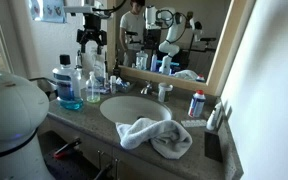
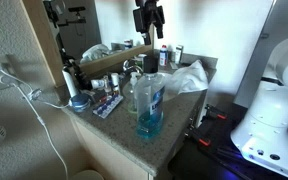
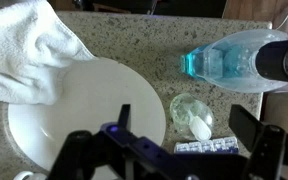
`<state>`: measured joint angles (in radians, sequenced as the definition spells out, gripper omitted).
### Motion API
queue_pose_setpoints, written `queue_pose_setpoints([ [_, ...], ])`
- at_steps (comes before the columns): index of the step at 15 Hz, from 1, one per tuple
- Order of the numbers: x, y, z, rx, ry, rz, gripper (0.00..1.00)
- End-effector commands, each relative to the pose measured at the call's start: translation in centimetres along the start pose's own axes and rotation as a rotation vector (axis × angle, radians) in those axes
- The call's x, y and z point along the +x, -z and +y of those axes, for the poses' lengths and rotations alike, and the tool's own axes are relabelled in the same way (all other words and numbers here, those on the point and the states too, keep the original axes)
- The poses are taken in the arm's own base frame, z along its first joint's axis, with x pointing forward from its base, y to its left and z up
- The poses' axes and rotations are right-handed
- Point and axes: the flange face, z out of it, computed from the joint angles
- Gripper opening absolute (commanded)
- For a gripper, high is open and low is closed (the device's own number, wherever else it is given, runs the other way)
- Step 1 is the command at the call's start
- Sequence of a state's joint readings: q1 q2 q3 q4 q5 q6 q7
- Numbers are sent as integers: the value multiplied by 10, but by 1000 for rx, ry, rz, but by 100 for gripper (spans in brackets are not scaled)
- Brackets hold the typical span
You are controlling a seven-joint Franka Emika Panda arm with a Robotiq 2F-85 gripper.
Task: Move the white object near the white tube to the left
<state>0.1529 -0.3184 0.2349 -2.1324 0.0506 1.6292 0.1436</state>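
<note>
The gripper hangs high above the worktop, its jaws spread wide and holding nothing. The white object stands behind the sink, near the white tube. A towel drapes over the sink's front edge. A blue bottle stands beside the sink.

Lone gripper high in the air, tips downward, jaws wide apart and empty.
</note>
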Motion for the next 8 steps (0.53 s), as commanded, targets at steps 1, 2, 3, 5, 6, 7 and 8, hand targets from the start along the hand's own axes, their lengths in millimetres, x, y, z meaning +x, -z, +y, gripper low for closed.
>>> queue_pose_setpoints([
  [1,0,1,0,0,0,-1,100],
  [2,0,1,0,0,0,-1,100],
  [3,0,1,0,0,0,-1,100],
  [5,4,-8,28,2,-98,16,100],
  [6,5,-17,57,5,-180,10,100],
  [7,6,-26,79,6,-228,10,100],
  [8,5,-36,109,12,-282,9,100],
])
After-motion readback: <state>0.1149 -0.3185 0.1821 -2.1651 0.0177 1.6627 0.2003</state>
